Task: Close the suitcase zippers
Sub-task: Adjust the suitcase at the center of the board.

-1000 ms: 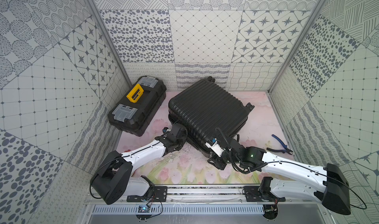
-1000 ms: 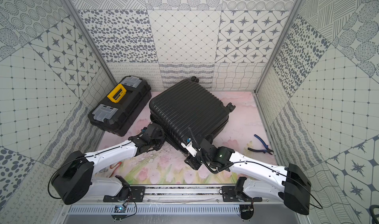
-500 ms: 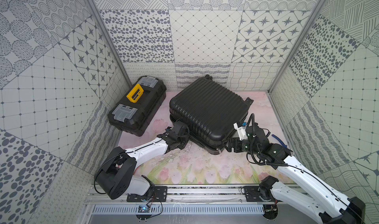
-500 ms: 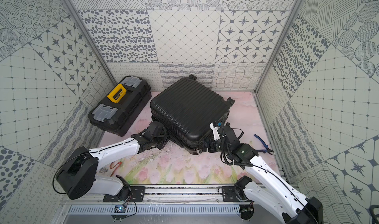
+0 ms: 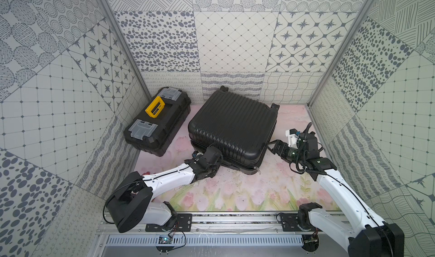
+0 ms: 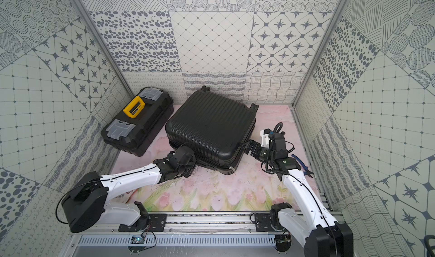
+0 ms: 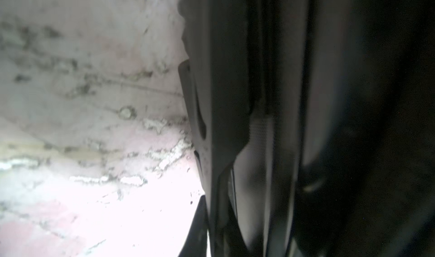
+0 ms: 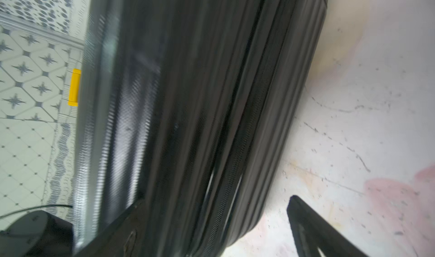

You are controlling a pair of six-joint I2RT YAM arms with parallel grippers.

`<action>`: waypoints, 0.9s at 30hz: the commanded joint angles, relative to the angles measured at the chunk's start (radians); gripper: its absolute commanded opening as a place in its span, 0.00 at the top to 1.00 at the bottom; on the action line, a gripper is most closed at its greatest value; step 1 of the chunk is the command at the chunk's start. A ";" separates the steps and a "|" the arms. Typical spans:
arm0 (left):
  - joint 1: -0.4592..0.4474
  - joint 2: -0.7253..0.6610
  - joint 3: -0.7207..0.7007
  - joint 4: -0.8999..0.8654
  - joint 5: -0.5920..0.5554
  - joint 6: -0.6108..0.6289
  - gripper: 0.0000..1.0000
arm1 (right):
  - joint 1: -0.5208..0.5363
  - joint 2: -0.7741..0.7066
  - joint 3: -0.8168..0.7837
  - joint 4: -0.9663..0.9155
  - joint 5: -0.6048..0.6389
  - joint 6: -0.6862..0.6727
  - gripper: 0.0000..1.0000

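Left gripper [image 5: 214, 167] pressed shut against suitcase [image 5: 231, 124] seam, likely working a pull; right gripper [image 5: 271, 147] spread, zipper [image 8: 244, 131] between its fingers.

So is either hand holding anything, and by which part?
Right hand: open, holding nothing. Left hand: shut at the suitcase seam; whether it pinches anything there cannot be told.

Black toolbox [image 5: 157, 124] with yellow handle [image 5: 155, 107] and grey clear lids [image 5: 144, 129] on the floral worktop [image 5: 235, 192]: well apart from the left hand [image 5: 215, 166], beyond it, to its left. Blue-handled pliers [image 6: 305, 170] on the worktop, right of the right hand [image 6: 244, 147], near it.
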 commanded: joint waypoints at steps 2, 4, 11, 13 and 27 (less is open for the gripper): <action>-0.062 -0.031 -0.008 0.162 0.033 -0.064 1.00 | -0.020 -0.010 0.057 0.291 -0.192 0.077 0.05; -0.062 -0.013 0.018 0.161 0.045 -0.047 1.00 | -0.016 0.013 0.061 0.334 -0.224 0.121 0.05; -0.096 0.046 0.048 0.227 0.035 -0.072 1.00 | -0.017 0.188 0.228 -0.063 -0.141 -0.105 0.08; -0.113 0.050 0.051 0.225 0.016 -0.084 1.00 | -0.016 0.223 0.279 -0.150 -0.061 -0.177 0.08; -0.176 0.178 0.126 0.335 -0.015 -0.119 1.00 | -0.016 0.537 0.494 -0.050 -0.074 -0.294 0.19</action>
